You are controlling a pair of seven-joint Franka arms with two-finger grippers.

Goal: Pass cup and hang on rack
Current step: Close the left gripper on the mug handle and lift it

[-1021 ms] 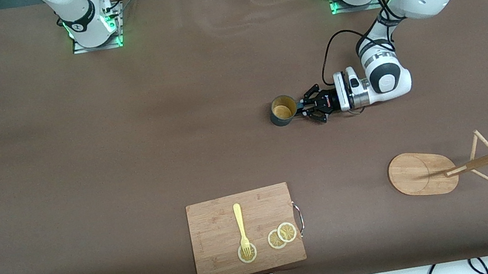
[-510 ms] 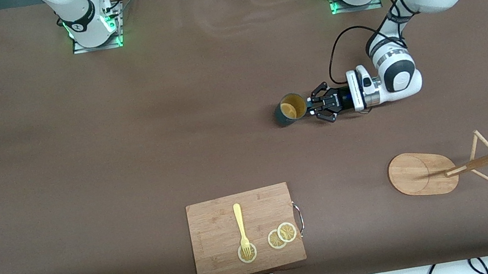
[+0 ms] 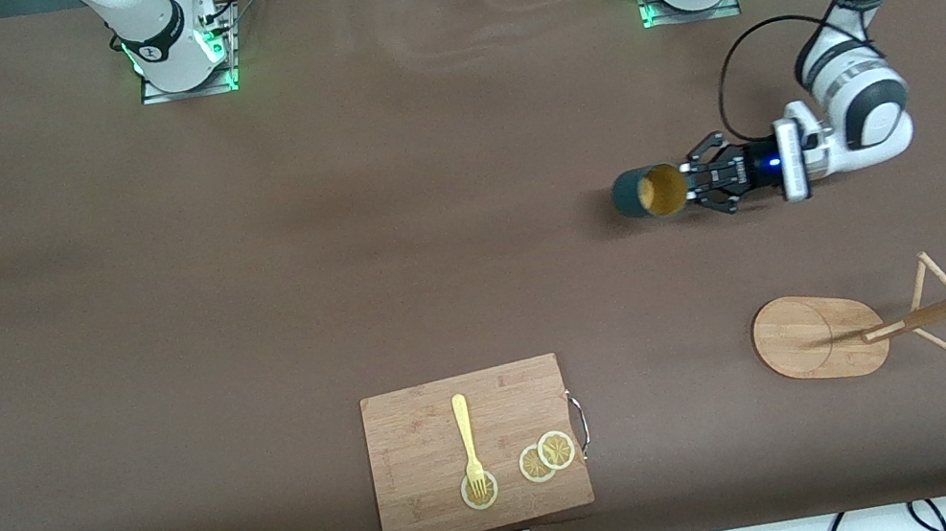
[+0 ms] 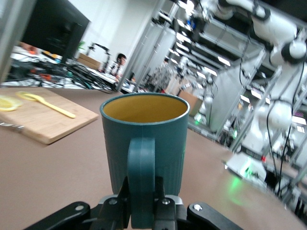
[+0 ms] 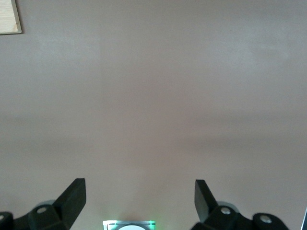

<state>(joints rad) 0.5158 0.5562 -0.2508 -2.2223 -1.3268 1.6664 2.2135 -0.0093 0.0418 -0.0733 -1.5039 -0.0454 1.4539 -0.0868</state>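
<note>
Closest to the front camera lies a wooden cutting board (image 3: 476,451). On it are a yellow fork (image 3: 466,438) and three lemon slices (image 3: 547,457). The fork's prongs rest on one slice.

A bit farther from the camera, toward the left arm's end of the table, stands the rack (image 3: 873,327). It has an oval light base, a darker pole, and thin crossed pegs near the top of the pole. No cup hangs on it.

Farther still, the left gripper (image 3: 705,184) holds the cup (image 3: 650,191) up in the air over the bare brown table (image 3: 150,313). The cup is seen from above in the front view, so its yellow inside faces the camera. In the left wrist view, the two fingers are pinched tight on the cup's handle (image 4: 141,182).

The right arm waits by its base. Its right gripper (image 5: 140,197) hangs over bare table with its fingers spread wide and nothing between them.
</note>
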